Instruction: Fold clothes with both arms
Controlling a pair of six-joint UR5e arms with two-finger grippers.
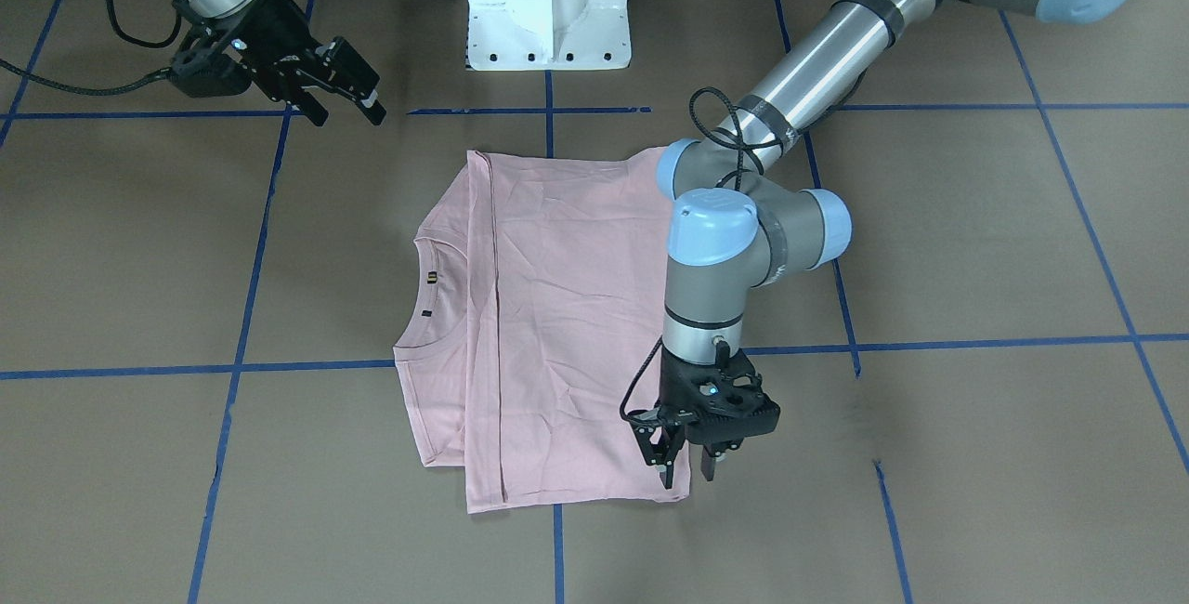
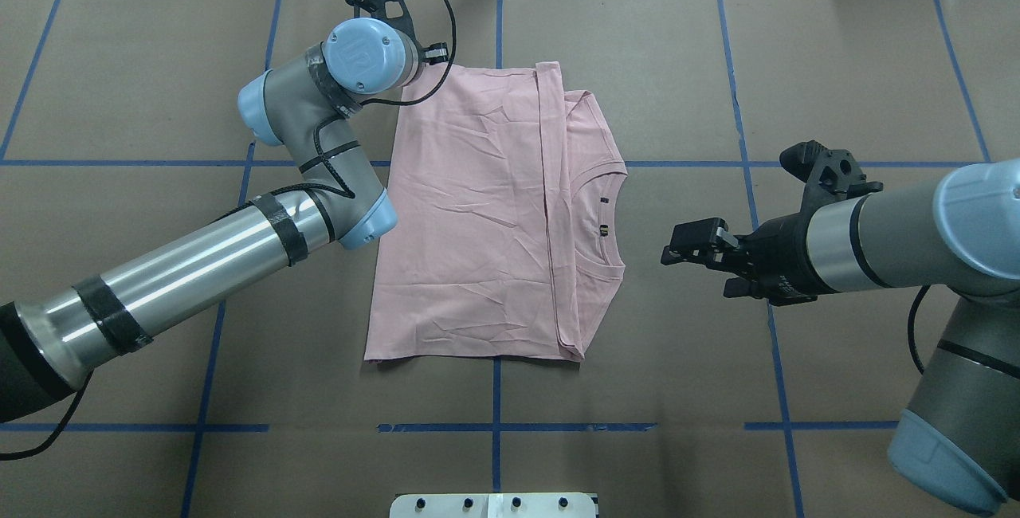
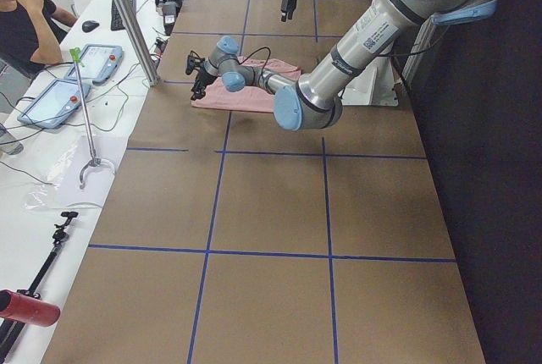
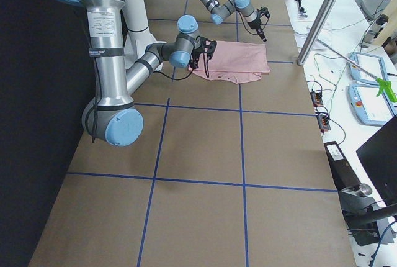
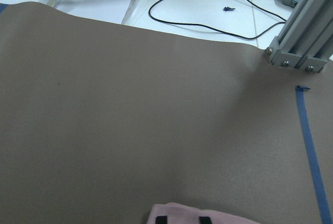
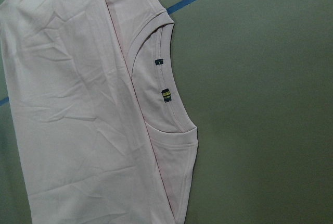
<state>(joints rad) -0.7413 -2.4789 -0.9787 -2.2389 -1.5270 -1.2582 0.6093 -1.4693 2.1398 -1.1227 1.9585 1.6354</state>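
The pale pink T-shirt (image 1: 557, 307) (image 2: 478, 223) lies flat on the brown table, folded lengthwise into a rectangle. Its collar (image 6: 166, 94) faces my right arm, and the print is hidden. My left gripper (image 1: 685, 472) points down over the shirt's far corner on the operators' side. It is open, and its fingertips (image 5: 161, 219) show just above the pink cloth (image 5: 229, 220). My right gripper (image 1: 349, 116) (image 2: 701, 263) hovers open and empty above bare table, well apart from the collar side.
The white pedestal base (image 1: 548, 9) stands at the robot's edge. Blue tape lines (image 2: 494, 426) grid the table. Beyond the far edge are an aluminium post (image 5: 302, 41), cables, tablets (image 3: 51, 102) and a seated person (image 3: 25, 17).
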